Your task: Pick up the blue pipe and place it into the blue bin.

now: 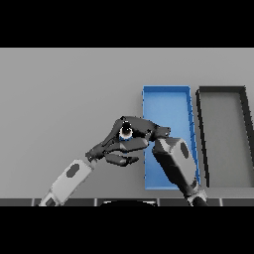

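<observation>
The right hand (141, 128) is curling its fingers round the blue pipe (127, 133), holding it just left of the blue bin (166, 99), at the bin's left wall. The left hand (111, 151) is hanging close under the pipe, left of the bin, fingers loosely extended and holding nothing. A black bin (223, 92) is sitting just right of the blue bin on the table (64, 99).

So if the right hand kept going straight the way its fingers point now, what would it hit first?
Probably the left hand: the right hand points leftward with the blue pipe pinched, and both hands already look close, though depth is unclear.
</observation>
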Controlling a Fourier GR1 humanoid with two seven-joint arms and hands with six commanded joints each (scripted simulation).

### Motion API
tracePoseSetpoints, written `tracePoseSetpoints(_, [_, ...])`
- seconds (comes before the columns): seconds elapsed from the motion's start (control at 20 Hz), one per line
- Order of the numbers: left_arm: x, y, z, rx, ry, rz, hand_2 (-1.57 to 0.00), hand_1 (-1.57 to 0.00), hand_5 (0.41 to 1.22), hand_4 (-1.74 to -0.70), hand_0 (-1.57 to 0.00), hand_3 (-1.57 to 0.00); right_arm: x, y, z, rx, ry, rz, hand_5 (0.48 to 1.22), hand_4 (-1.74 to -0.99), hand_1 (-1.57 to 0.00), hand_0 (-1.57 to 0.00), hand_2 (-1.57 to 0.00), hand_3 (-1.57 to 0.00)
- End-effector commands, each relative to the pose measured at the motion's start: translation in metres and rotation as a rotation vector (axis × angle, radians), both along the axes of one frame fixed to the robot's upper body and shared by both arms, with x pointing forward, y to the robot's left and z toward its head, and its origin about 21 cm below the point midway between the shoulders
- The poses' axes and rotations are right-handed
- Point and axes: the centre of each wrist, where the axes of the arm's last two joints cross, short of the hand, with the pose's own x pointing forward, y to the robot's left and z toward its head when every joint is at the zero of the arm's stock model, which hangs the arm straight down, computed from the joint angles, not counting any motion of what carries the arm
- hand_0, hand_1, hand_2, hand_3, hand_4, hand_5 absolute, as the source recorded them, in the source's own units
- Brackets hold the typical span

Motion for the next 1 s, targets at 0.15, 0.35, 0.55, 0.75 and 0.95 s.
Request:
tracePoseSetpoints(0.15, [-0.004,0.0,-0.002,-0.007,-0.004,0.003,0.0,0.0,0.503,-0.86,0.0,0.0,0.003,-0.004,0.041,0.04,-0.03,-0.021,1.221,-1.493,-1.57,-1.57,-1.57,-1.57])
tracePoseSetpoints(0.35, [-0.004,0.0,-0.002,-0.008,-0.008,-0.008,0.0,0.0,0.485,-0.87,0.0,0.0,0.023,-0.012,0.092,0.112,-0.159,-0.065,1.221,-1.496,-1.57,-1.57,-1.57,-1.57])
tracePoseSetpoints(0.55, [-0.002,0.004,-0.001,0.011,-0.011,0.007,0.0,0.0,0.484,-0.86,0.0,0.0,0.05,-0.033,0.115,0.151,-0.169,-0.273,1.221,-1.498,-1.57,-1.57,-1.57,-1.57])
tracePoseSetpoints(0.75, [-0.004,0.004,0.003,0.013,-0.019,0.019,0.0,0.0,0.474,-0.84,0.0,0.0,0.086,-0.07,0.105,0.07,-0.108,-0.503,1.221,-1.498,-1.57,-1.57,-1.57,-1.57])
tracePoseSetpoints(0.95, [-0.004,0.009,0.001,0.041,-0.012,0.038,0.0,0.0,0.463,-0.83,0.0,0.0,0.11,-0.114,0.067,-0.012,0.03,-0.675,1.221,-1.499,-1.57,-1.57,-1.57,-1.57])
